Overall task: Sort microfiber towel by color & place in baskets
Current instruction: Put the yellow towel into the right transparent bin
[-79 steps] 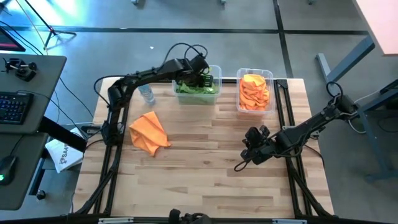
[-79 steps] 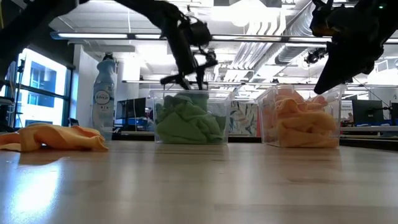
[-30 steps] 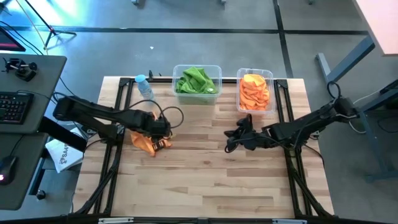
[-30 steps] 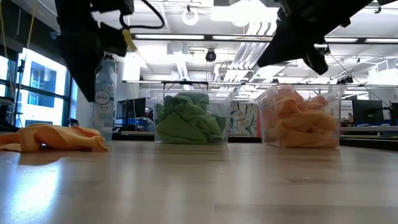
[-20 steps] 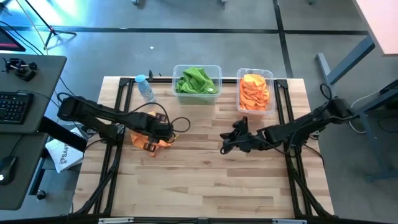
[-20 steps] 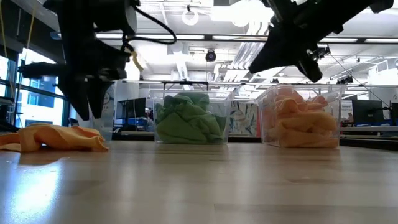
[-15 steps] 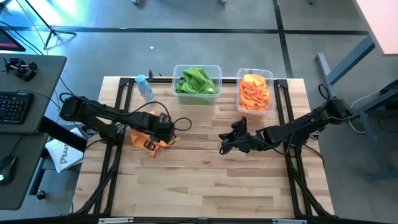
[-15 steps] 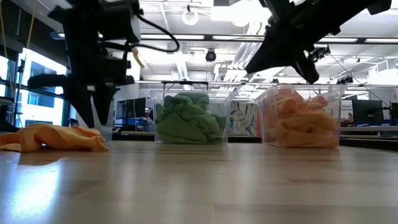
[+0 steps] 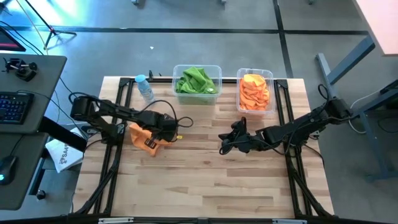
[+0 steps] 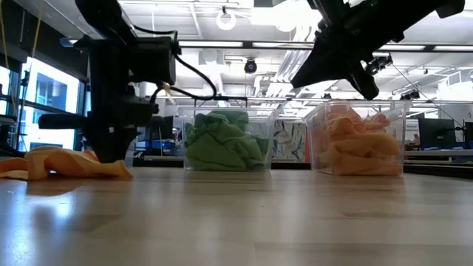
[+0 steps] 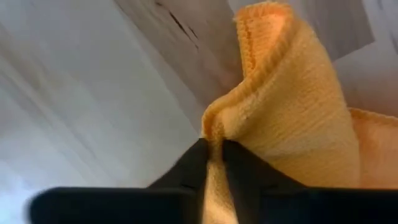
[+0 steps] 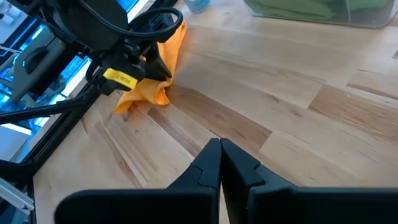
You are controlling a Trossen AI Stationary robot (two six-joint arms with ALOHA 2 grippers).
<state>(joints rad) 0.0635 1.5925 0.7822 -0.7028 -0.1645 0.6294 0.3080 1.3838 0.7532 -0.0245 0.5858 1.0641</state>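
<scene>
Where each basket (image 9: 211, 98) stands filled: green towels (image 9: 194, 81), orange towels (image 9: 254, 91).

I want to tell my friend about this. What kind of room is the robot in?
Probably a robot lab or workshop in a big office: a bare wooden table with two robot arms, a desk with a keyboard beside it, and open ceiling pipes.

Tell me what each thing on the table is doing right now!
Left pincer: shut on the loose orange microfiber towel lying on the table.
Right pincer: shut, empty, above mid-table.
Wider clear plastic basket: holds green towels.
Narrower clear plastic basket: holds orange towels.
Small light-blue spray bottle with blue cap: standing upright.
</scene>
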